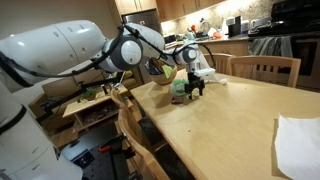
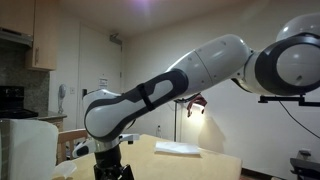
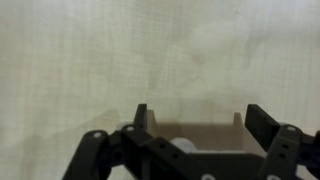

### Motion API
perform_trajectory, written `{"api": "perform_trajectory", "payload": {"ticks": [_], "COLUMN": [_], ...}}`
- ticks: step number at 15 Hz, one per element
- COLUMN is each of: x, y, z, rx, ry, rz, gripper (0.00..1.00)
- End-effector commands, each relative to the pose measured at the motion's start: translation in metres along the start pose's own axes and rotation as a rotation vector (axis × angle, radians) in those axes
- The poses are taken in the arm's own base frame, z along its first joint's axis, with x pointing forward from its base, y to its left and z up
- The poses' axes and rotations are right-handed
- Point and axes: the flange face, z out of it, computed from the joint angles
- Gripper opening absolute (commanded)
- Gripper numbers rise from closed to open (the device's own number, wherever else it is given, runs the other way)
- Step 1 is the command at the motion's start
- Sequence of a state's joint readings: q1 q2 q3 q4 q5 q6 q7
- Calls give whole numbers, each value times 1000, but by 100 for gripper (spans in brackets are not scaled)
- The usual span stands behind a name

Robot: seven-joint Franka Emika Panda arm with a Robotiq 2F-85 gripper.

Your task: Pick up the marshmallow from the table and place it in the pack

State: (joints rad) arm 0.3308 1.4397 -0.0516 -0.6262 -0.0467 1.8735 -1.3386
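Arm point(image 1: 70, 48) reaches in across the table point(image 1: 225, 120). Gripper point(image 1: 192, 88) is low, at the table's far end and near its far corner, seemingly just above the wood or on it. White paper point(image 1: 298, 142) lies at the near corner, well apart from the work.

Wrist view: both fingers point(image 3: 262, 120) stand wide apart with bare wood between the tips, so nothing is gripped. A shadowed patch sits under the palm. Low between the fingers, close to the gripper body, is a pale blob point(image 3: 184, 146). It may be the marshmallow, but it is too blurred to be sure. Neither exterior view shows the marshmallow clearly.

Pack: not certain. A green thing point(image 1: 178, 88) sits just beside the gripper, toward the same far corner, and is the likeliest candidate. I cannot tell whether the two touch.

Step in hand, as I judge it: the pick. The gripper is down at table height with its jaws spread for the grasp, and nothing has gone to the pack yet.

Next move calls for:
- centring the pale blob between the fingertips, since it looks set back toward the palm;
- a gentle close, as a marshmallow squashes easily;
- a straight lift, then a short carry to the green thing;
- finding the pack's opening, which does not show from here.
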Motion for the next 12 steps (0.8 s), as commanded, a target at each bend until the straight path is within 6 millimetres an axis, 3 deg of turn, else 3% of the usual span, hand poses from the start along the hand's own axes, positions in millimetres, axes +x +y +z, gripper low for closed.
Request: {"api": "perform_trajectory", "payload": {"ticks": [1, 5, 12], "x": [3, 11, 27], "y": [9, 10, 17], "z": [5, 8, -4], "rx": [-100, -153, -262], "ry": [-62, -87, -51], "rz": [-39, -87, -211], "gripper": [100, 100, 100]}}
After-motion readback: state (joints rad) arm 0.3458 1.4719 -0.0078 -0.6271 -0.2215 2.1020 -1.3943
